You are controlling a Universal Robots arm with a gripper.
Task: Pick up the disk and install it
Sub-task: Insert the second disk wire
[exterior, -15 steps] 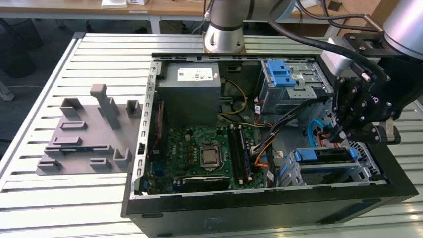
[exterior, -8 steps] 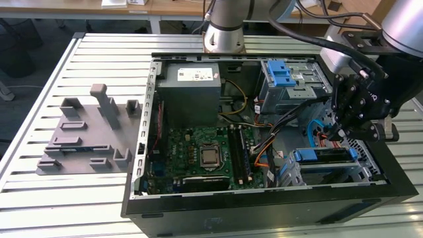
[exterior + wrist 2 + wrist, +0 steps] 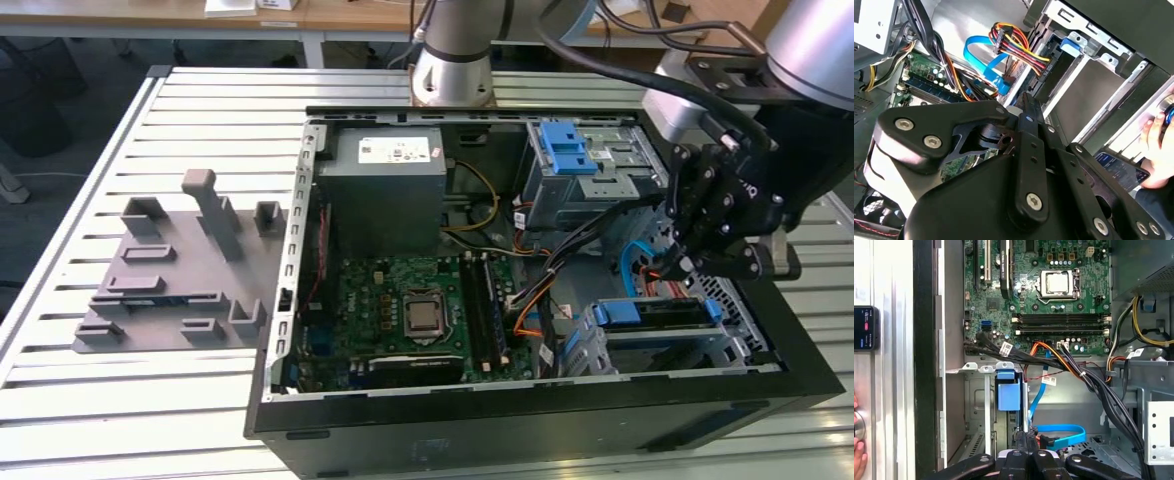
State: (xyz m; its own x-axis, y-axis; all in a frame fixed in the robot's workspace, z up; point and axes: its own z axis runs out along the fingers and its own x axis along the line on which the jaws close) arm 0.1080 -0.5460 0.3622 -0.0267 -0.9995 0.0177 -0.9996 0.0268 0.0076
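Note:
The disk (image 3: 651, 316), with its blue carrier frame, sits in the lower drive bay at the exterior view's right of the open computer case (image 3: 400, 420). In the first wrist view its blue carrier (image 3: 1007, 390) stands edge-on between the bay's metal rails. My gripper (image 3: 683, 264) hangs just above the bay, a little apart from the disk. Its fingers (image 3: 1021, 456) lie close together with nothing between them. In the second wrist view the black finger links (image 3: 1029, 165) cover most of the bay below them.
A grey power supply box (image 3: 387, 165) and the motherboard (image 3: 414, 310) fill the case's middle. A blue ridged latch (image 3: 567, 150) tops the upper drive cage. Cable bundles (image 3: 1089, 385) cross beside the bay. A grey fixture (image 3: 174, 270) lies on the slatted table. A hand (image 3: 1159, 127) and phone (image 3: 1119, 167) are beside the case.

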